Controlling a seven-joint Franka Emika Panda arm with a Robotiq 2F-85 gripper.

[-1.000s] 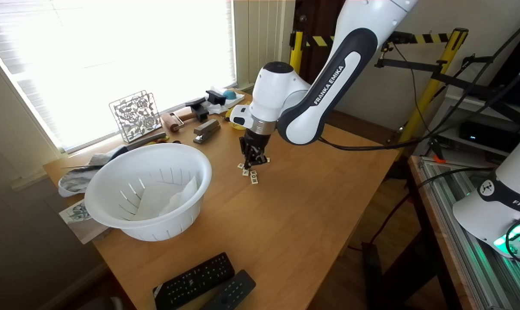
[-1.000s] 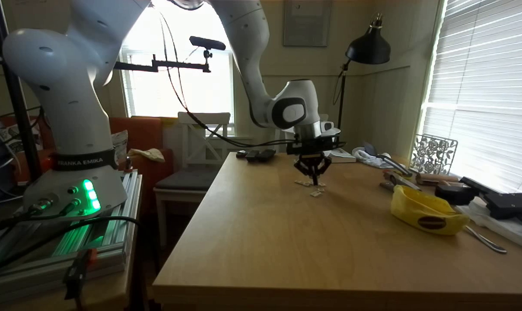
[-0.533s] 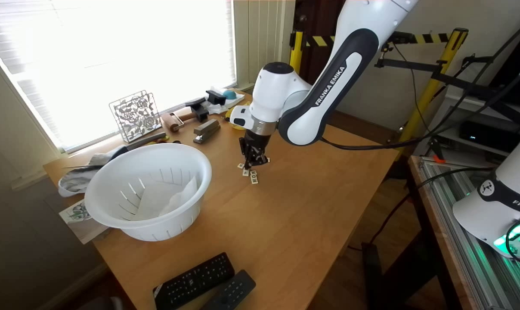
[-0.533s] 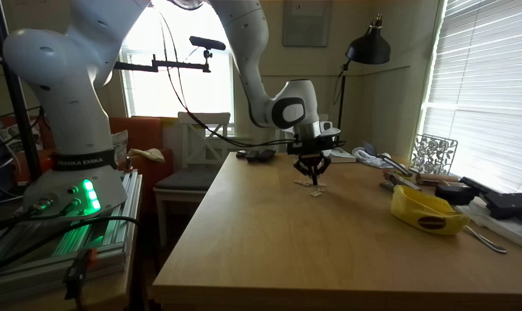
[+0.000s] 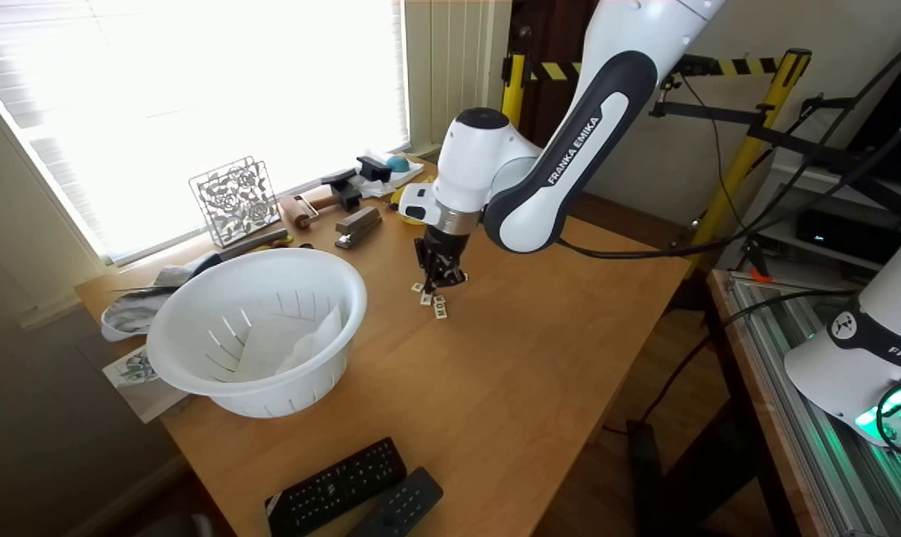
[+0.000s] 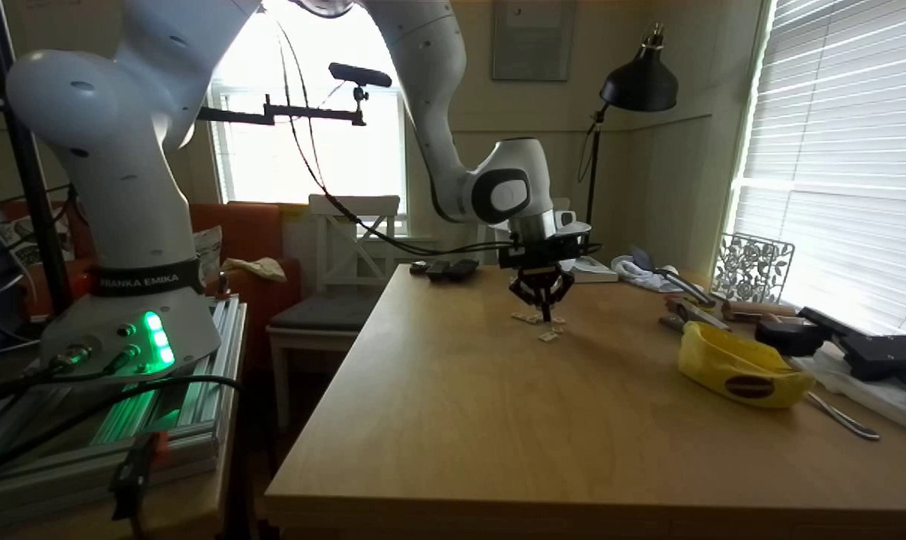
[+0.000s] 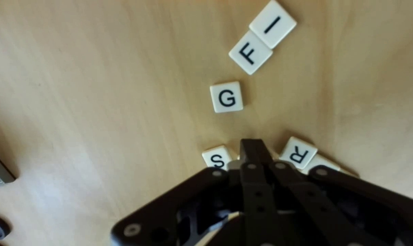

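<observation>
My gripper [image 7: 256,147] is shut, with its fingertips together and pointing down close above the wooden table. It also shows in both exterior views [image 5: 429,289] [image 6: 547,316]. White letter tiles lie flat around it. In the wrist view the S tile [image 7: 216,157] is just left of the fingertips and the R tile [image 7: 298,153] just right, beside a partly covered tile [image 7: 322,164]. The G tile [image 7: 226,97], F tile [image 7: 250,53] and I tile [image 7: 272,24] lie further up. Pale edges show beside the fingertips; whether they touch a tile there is hidden.
A white slotted bowl [image 5: 309,386] with paper inside stands on the table [image 5: 510,373]. Black remotes [image 5: 338,485] lie at one end. A stapler [image 5: 358,226], a metal napkin holder [image 5: 234,200] and a yellow pouch [image 6: 742,371] stand along the window side.
The forearm has shifted very slightly. The gripper and the tiles stay in the same place.
</observation>
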